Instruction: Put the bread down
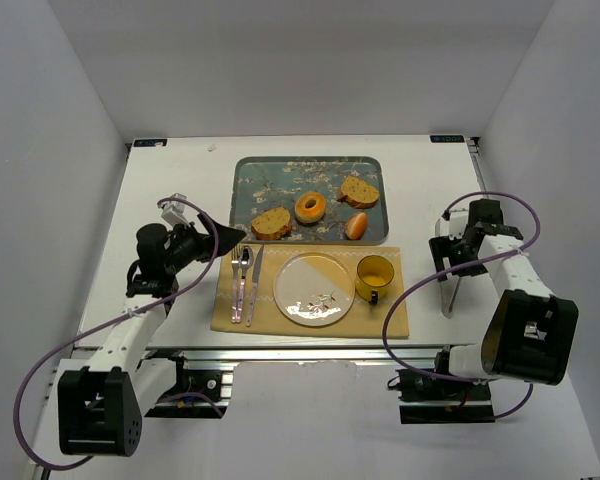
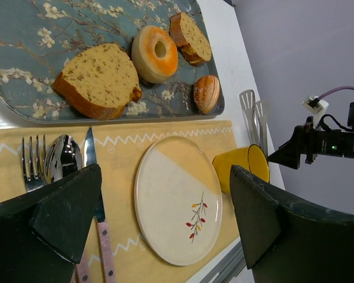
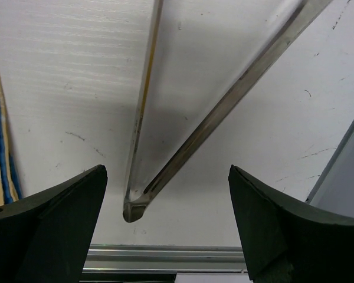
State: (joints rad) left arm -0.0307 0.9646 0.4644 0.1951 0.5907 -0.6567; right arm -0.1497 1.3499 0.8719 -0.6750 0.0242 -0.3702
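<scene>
The bread, a golden ring-shaped bagel [image 1: 311, 207], lies on the blue flowered tray [image 1: 280, 170] between two brown slices; it also shows in the left wrist view [image 2: 155, 53]. A white and yellow plate [image 1: 313, 289] sits on the yellow placemat [image 1: 395, 318] in front of the tray. My left gripper [image 1: 232, 238] is open and empty, hovering by the tray's front left corner; in its wrist view [image 2: 165, 177] the plate [image 2: 177, 197] lies between the jaws. My right gripper [image 1: 446, 264] is open and empty over metal tongs [image 1: 447, 295], whose hinge end [image 3: 224, 106] lies between its jaws [image 3: 167, 171].
On the tray lie two bread slices [image 1: 271, 222] [image 1: 359, 190] and a small orange bun [image 1: 356, 226]. A yellow mug [image 1: 374, 277] stands right of the plate. Fork, spoon and knife [image 1: 242, 282] lie left of it. White walls enclose the table.
</scene>
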